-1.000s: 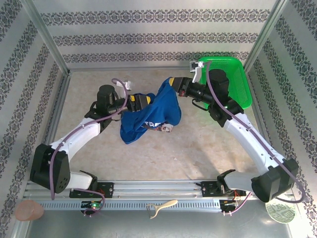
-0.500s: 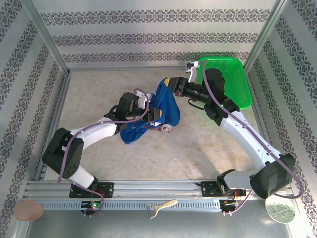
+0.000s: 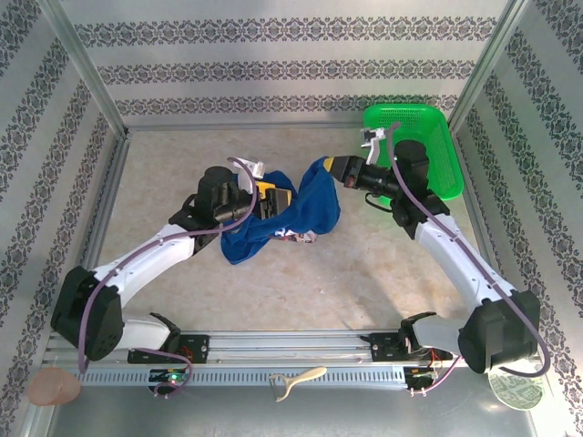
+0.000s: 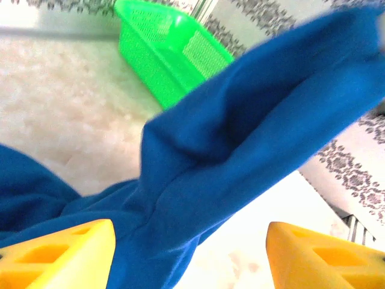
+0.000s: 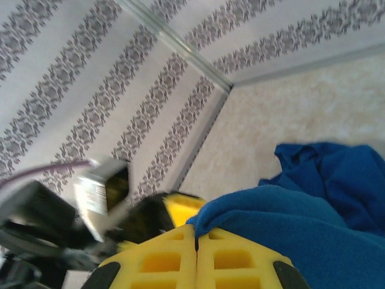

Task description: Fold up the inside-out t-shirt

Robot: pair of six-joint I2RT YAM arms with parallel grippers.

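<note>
While the shirt (image 3: pixel 293 205) hangs bunched over the mid-surface (image 3: pixel 182 273) between the arms, it isn't laid flat. My read: it's held up to be turned/spread before any fold. Left claw (image 3: pixel 273 196) sits at its near-left side, fingers wide apart w/ blue cloth running loosely between them and nothing pinched. It looks poised for a fresh hold. Lower part sags toward the surface, w/ a scrap of white/red print (image 3: pixel 297 236) peeking out underneath, too crumpled & small to read. Farther back, right claw (image 3: pixel 330 169) is clamped tight on an upper edge, keeping the cloth aloft. Green basket (image 3: pixel 428 127) sits beyond in the far-right corner, no label visible.
</note>
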